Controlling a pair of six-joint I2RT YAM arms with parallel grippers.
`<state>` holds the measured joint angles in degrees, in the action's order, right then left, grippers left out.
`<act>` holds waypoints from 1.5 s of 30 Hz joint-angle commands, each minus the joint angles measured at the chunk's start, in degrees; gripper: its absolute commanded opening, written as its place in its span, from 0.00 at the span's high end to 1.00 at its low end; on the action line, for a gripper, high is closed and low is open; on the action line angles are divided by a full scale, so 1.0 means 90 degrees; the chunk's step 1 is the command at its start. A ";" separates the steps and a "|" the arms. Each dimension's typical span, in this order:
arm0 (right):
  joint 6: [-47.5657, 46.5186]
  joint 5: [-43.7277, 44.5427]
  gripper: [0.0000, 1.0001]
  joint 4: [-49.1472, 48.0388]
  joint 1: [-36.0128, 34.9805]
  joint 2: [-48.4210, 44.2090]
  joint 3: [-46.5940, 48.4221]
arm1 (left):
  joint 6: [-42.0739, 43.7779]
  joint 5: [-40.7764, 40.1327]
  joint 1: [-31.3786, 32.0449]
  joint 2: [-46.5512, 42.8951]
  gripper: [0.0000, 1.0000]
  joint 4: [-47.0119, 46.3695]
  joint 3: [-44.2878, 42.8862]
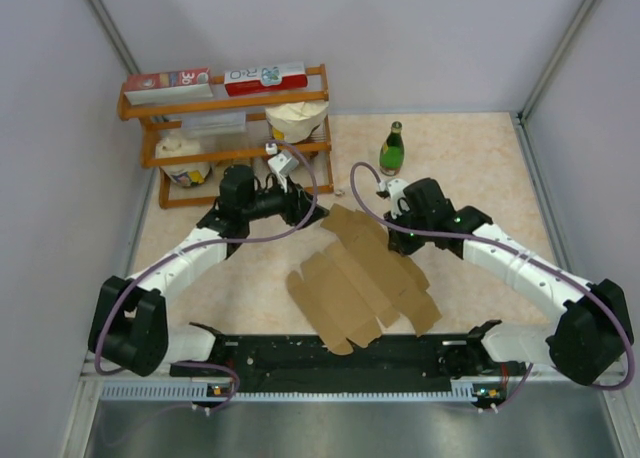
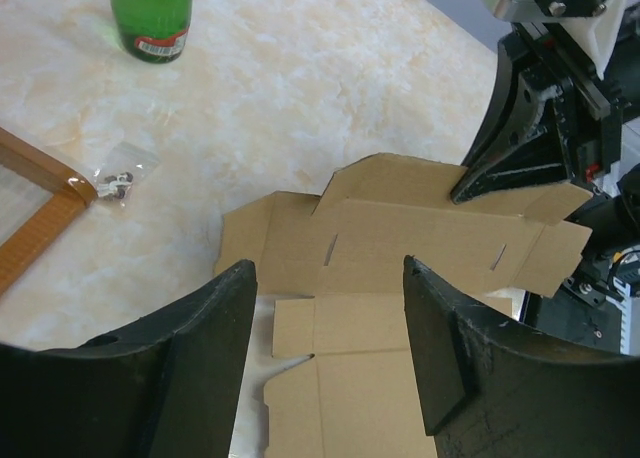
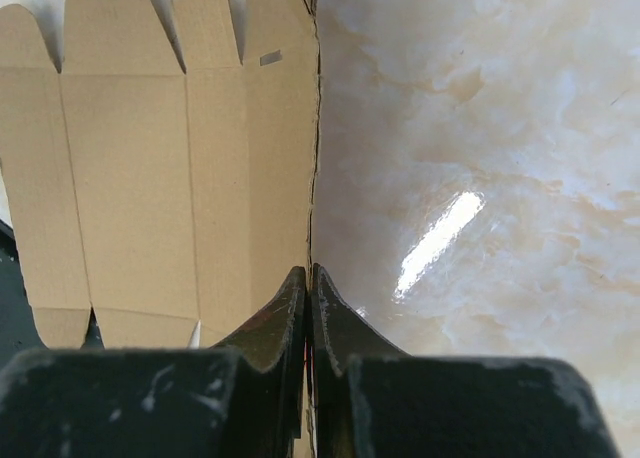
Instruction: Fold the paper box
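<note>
Two grippers flanked the paper box [image 1: 365, 278], a flat brown die-cut cardboard sheet on the beige marbled tabletop [image 1: 470, 158] between your arms; your right gripper [image 3: 310, 278] was pinched on a raised far flap (seen edge-on); your left gripper [image 2: 328, 268] hung, jaws apart, over the sheet; first crease, I judged; next, brace the base panel.

A robotics lab test cell is being shown: a marble-patterned table [image 1: 470, 168] is being enclosed by plain grey partition walls [image 1: 400, 38], a left arm [image 1: 190, 258] and a right arm [image 1: 520, 263] are being carried at its near edge, and a wooden shelf [image 1: 225, 101] of staged groceries is being kept at the back.
</note>
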<state>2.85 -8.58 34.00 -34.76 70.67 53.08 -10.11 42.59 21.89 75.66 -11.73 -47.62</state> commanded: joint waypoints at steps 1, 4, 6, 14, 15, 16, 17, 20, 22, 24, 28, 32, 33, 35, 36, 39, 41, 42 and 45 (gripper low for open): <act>-0.0278 -0.0023 1.00 -0.0047 -0.0112 0.0057 0.0304 | -0.0565 0.0335 -0.0010 -0.0340 0.35 -0.1809 0.0563; -0.0278 -0.0111 1.00 -0.0067 -0.0131 0.0087 0.0274 | -0.0985 0.0765 -0.0010 -0.0165 0.34 -0.2863 0.0905; -0.0278 -0.0160 1.00 -0.0096 -0.0161 0.0067 0.0264 | -0.1248 0.0902 -0.0010 0.0001 0.33 -0.3499 0.1052; -0.0473 -0.0424 1.00 -0.0174 -0.0258 -0.0030 0.0206 | -0.0871 0.0952 0.0321 0.0743 0.34 -0.3640 0.0740; -0.0483 -0.0433 1.00 -0.0174 -0.0258 -0.0040 0.0196 | -0.0743 0.0961 0.0370 0.0821 0.34 -0.3561 0.0720; -0.0483 -0.0453 1.00 -0.0174 -0.0268 -0.0060 0.0186 | -0.0645 0.0961 0.0419 0.0880 0.34 -0.3502 0.0701; -0.0493 -0.0453 1.00 -0.0174 -0.0268 -0.0098 0.0186 | -0.0548 0.0971 0.0458 0.0948 0.34 -0.3463 0.0701; -0.0493 -0.0472 1.00 -0.0184 -0.0268 -0.0138 0.0157 | -0.0371 0.1030 0.0575 0.1124 0.34 -0.3453 0.0740; -0.0502 -0.0492 1.00 -0.0184 -0.0268 -0.0138 0.0157 | -0.0303 0.0952 0.0614 0.1212 0.35 -0.3463 0.0779; -0.0493 -0.0512 1.00 -0.0184 -0.0268 -0.0128 0.0147 | -0.0264 0.0883 0.0654 0.1290 0.35 -0.3463 0.0760; -0.0483 -0.0560 1.00 -0.0184 -0.0268 -0.0148 0.0128 | -0.0195 0.0776 0.0732 0.1427 0.36 -0.3463 0.0672; -0.0464 -0.0599 1.00 -0.0194 -0.0268 -0.0187 0.0108 | -0.0078 0.0669 0.0829 0.1613 0.37 -0.3326 0.0467; -0.0463 -0.0609 1.00 -0.0194 -0.0268 -0.0187 0.0089 | -0.0039 0.0659 0.0839 0.1671 0.37 -0.3287 0.0437; -0.0434 -0.0609 1.00 -0.0203 -0.0268 -0.0187 0.0098 | -0.0039 0.0639 0.0868 0.1701 0.37 -0.3287 0.0398; -0.0415 -0.0629 1.00 -0.0203 -0.0268 -0.0216 0.0089 | -0.0039 0.0629 0.0869 0.1711 0.37 -0.3287 0.0398; -0.0356 -0.0668 1.00 -0.0203 -0.0268 -0.0255 0.0079 | -0.0019 0.0581 0.0878 0.1672 0.37 -0.3287 0.0447; -0.0366 -0.0687 1.00 -0.0223 -0.0268 -0.0274 0.0050 | 0.0010 0.0561 0.0878 0.1652 0.37 -0.3277 0.0505; -0.0356 -0.0678 1.00 -0.0223 -0.0268 -0.0284 0.0040 | 0.0029 0.0561 0.0878 0.1643 0.37 -0.3267 0.0525; -0.0356 -0.0687 1.00 -0.0213 -0.0268 -0.0284 0.0030 | 0.0059 0.0561 0.0869 0.1652 0.37 -0.3258 0.0554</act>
<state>-0.43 -13.76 33.91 -36.38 70.00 53.30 -11.07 47.92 29.58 90.65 -39.46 -42.02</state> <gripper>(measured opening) 0.008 0.626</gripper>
